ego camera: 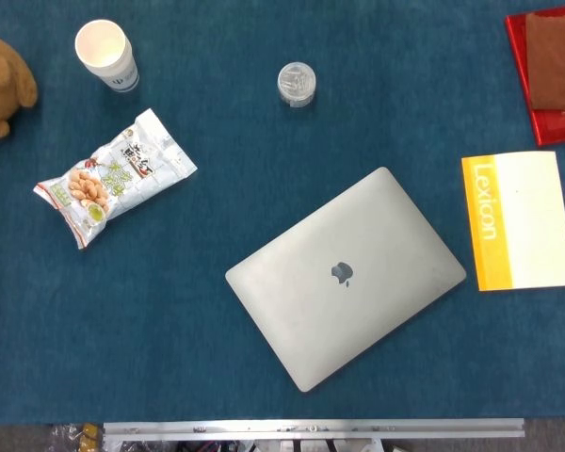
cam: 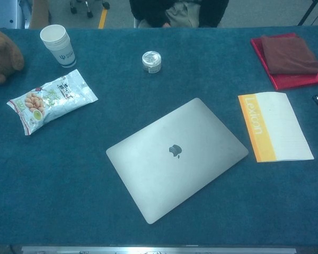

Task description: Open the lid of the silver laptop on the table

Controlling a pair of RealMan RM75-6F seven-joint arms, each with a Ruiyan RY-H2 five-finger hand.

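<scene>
Head view and chest view both show the blue tabletop (ego camera: 217,188) with neither of the robot's arms or hands in the picture, so the state of the fingers cannot be told. A silver laptop (ego camera: 347,276) lies flat with its lid closed near the middle of the tabletop, a little toward the right and the near edge, turned at an angle so that one corner points at the near edge and the opposite corner points away. Its dark logo faces up at the centre of the lid. All four edges of the laptop stand apart from everything else, with bare blue cloth around them; the widest stretch of cloth lies to its left and near left. Just beyond its right corner lies a white book with a yellow spine strip (ego camera: 520,220), near but not touching. Farther right at the far corner a brown folded cloth (cam: 289,54) rests on a red tray (cam: 291,80). Beyond the laptop stands a small round tin (ego camera: 297,84), well apart. At the far left lie a snack bag (ego camera: 113,176), a white paper cup (ego camera: 105,54) standing upright, and a brown plush toy (ego camera: 2,83) cut by the frame's left edge.
</scene>
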